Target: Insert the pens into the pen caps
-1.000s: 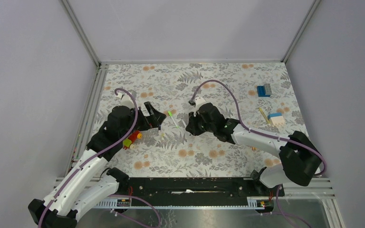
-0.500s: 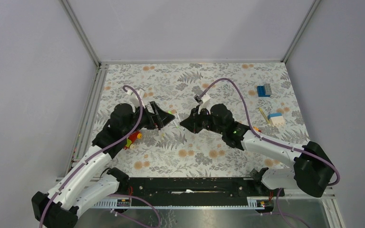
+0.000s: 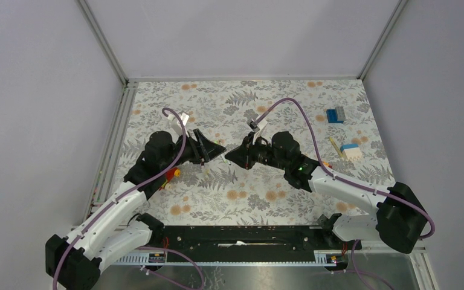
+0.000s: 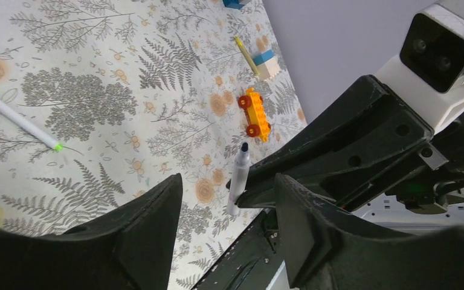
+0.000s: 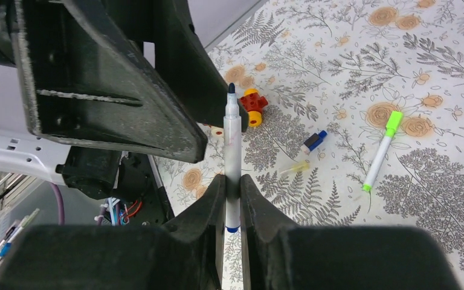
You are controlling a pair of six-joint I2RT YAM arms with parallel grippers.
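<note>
Above mat (image 3: 278,96) centre, right gripper (image 5: 232,181) clamps blue-tipped pen (image 5: 232,139), unclear overhead; left gripper (image 4: 226,181) spread wide, seemingly empty.

Surface inspected: one table (image 3: 290,96), covered by a cloth printed with grey ferns and orange flowers.

Lying on it, near the middle: a white pen (image 5: 382,151) with a bright green end. A dark blue cap (image 5: 314,141) lies apart from it, and a small yellowish piece (image 5: 294,169) near that cap.

Left side: a red, yellow and green brick (image 3: 169,176).

Right side: a blue brick (image 3: 336,115), a blue-and-white brick (image 3: 351,151) with a tan pen (image 3: 335,146) just beside it, and an orange wheeled brick (image 4: 255,113).
</note>
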